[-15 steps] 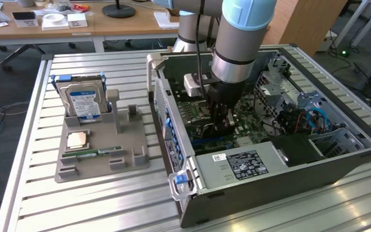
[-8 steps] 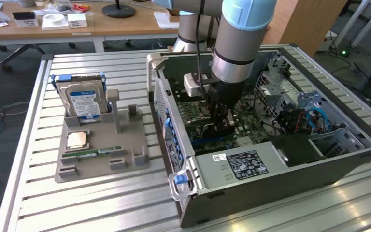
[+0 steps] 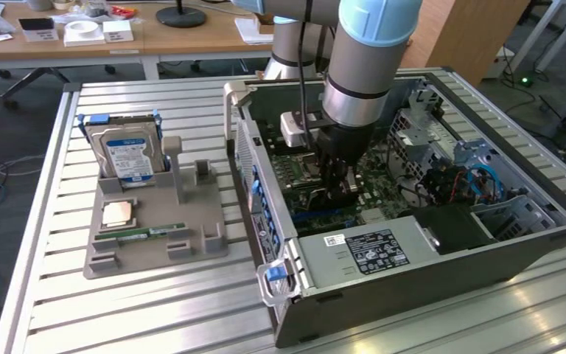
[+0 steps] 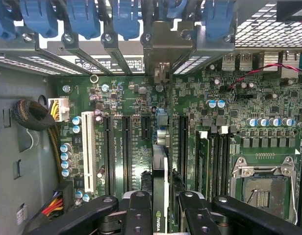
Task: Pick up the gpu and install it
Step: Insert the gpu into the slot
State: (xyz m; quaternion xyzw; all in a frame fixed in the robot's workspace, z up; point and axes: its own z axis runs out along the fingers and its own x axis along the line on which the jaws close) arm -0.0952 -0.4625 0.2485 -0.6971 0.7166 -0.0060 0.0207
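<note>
End effector [image 3: 340, 184] is down inside the open computer case [image 3: 411, 287], which lies on its side on the half of the worktop [image 3: 165, 317] toward the edge on the exterior view's right. In the wrist view the end effector [image 4: 161, 208] is clamped on the gpu [image 4: 160, 169]. The two black fingers [image 4: 138, 215] pinch its flat faces from either side, near the top edge. The gpu stands on edge, perpendicular to the motherboard [image 4: 131, 98], between the long black expansion slots [image 4: 126, 147] and in line with the rear bracket panel under the blue retention clips [image 4: 124, 17]. I cannot tell whether its connector edge is seated in a slot or only resting above it. The grey fixture [image 3: 155, 247] near the worktop's opposite edge carries the hard drive [image 3: 130, 156] and a memory stick [image 3: 150, 233].

Handling judgement: the card looks thin, stiff and light, but fragile. Exposed components and the contact edge should not take load, and the board would flex or crack if twisted. The best hold is across both faces close to the upper edge, roughly mid-length, so that insertion force runs straight down the board. The smooth faces may slip under a hard push.
</note>
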